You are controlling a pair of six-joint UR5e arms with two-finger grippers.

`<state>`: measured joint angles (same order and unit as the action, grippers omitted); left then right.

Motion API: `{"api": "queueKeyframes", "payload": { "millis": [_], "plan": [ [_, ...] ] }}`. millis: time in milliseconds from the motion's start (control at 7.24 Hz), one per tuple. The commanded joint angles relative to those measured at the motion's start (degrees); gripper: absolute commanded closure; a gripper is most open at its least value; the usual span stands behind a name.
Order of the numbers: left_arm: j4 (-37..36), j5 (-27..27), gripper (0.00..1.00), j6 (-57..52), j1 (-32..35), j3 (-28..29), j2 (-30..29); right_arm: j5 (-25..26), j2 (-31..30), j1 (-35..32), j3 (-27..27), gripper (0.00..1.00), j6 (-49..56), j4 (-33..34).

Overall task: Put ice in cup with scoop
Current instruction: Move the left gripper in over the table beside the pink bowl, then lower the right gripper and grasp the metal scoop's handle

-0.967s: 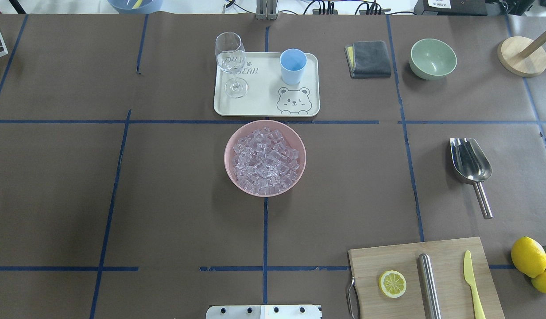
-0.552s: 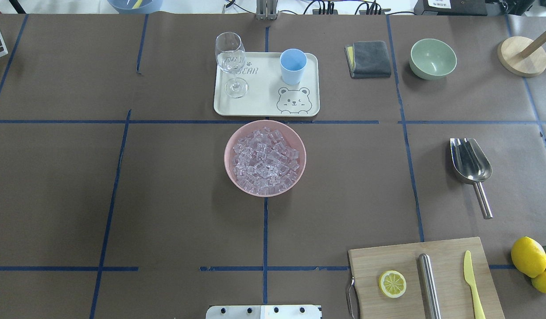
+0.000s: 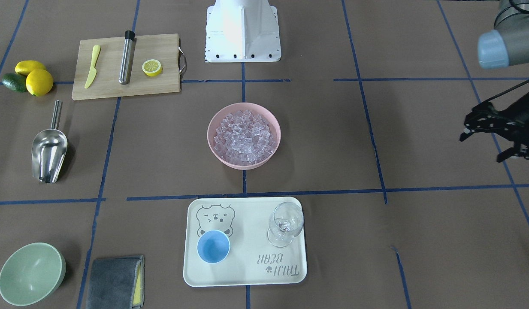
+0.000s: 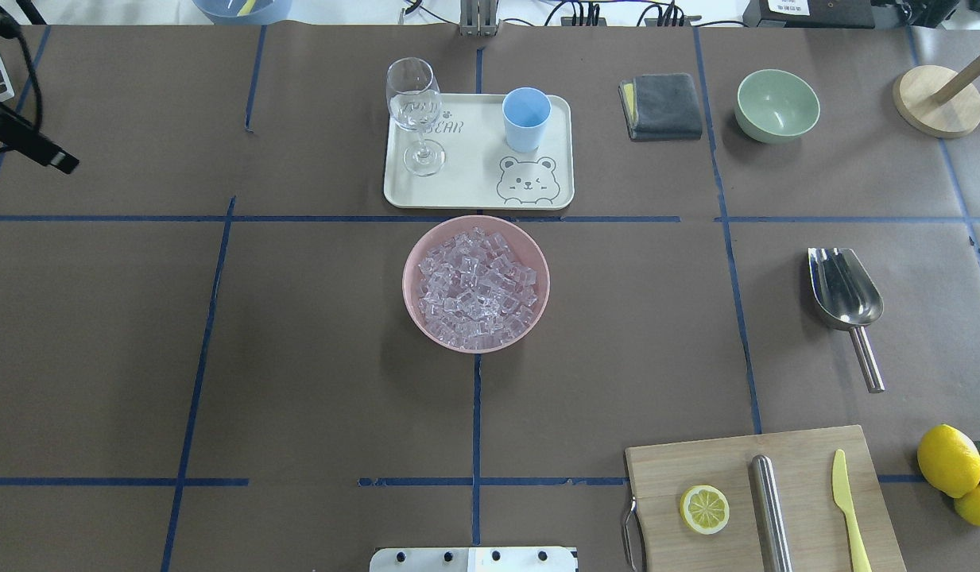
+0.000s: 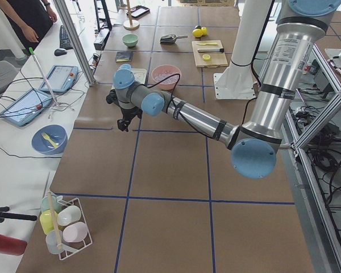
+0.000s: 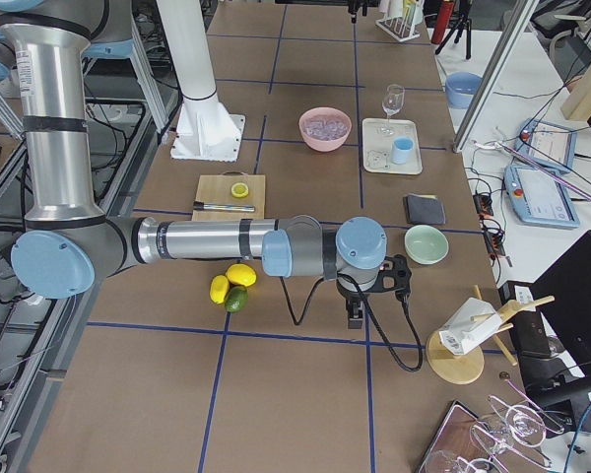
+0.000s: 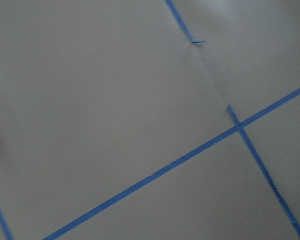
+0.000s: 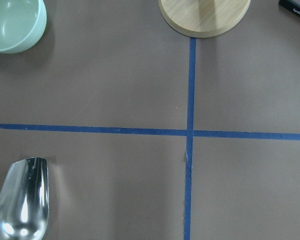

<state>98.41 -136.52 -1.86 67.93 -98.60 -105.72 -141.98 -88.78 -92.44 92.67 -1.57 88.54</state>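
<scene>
The steel scoop (image 4: pixel 845 290) lies on the table at the right, trough away from the robot, and also shows in the front view (image 3: pixel 49 152) and the right wrist view (image 8: pixel 22 200). The ice (image 4: pixel 478 286) fills a pink bowl (image 4: pixel 408 278) at the centre. The light-blue cup (image 4: pixel 526 119) stands upright on a cream tray (image 4: pixel 474 187) behind the bowl. My left gripper (image 3: pixel 481 148) hovers open and empty at the far left. My right gripper (image 6: pixel 360 305) shows only in the right side view, near the scoop; it is open.
A wine glass (image 4: pixel 414 103) stands on the tray beside the cup. A grey cloth (image 4: pixel 660 105), a green bowl (image 4: pixel 776 103) and a wooden stand (image 4: pixel 937 99) sit at the back right. A cutting board (image 4: pixel 807 461) with a lemon half, steel cylinder and knife, and lemons (image 4: pixel 948 459), lie at the front right.
The left gripper has come into the overhead view at its left edge. Nothing on the table has moved.
</scene>
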Motion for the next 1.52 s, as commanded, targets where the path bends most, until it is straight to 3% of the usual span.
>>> {"api": "queueKeyframes", "payload": {
  "millis": [0,414,828,967,1105,1381],
  "plan": [
    [16.03,0.2,0.0,-0.42,-8.49,2.08,-1.25,-0.14,-0.86,4.34,3.71,0.0,-7.7,-1.09],
    [32.51,0.64,0.0,-0.34,-20.98,8.77,-6.42,0.74,-3.05,12.0,11.27,0.0,-19.3,-1.44],
    [33.87,0.55,0.0,0.28,-22.23,8.33,-8.28,6.53,-8.06,22.62,19.37,0.0,-28.65,-1.53],
    [33.96,0.55,0.0,0.19,-22.23,7.46,-8.37,7.32,-10.33,25.87,19.3,0.0,-29.44,-5.27],
    [33.96,0.55,0.0,-0.25,-22.23,7.37,-8.37,11.68,-13.49,30.43,19.21,0.0,-34.32,-10.36],
    [36.84,0.73,0.0,-0.43,-22.23,7.63,-8.37,13.39,-13.79,36.6,16.68,0.0,-42.78,-18.73]
  ]
}}
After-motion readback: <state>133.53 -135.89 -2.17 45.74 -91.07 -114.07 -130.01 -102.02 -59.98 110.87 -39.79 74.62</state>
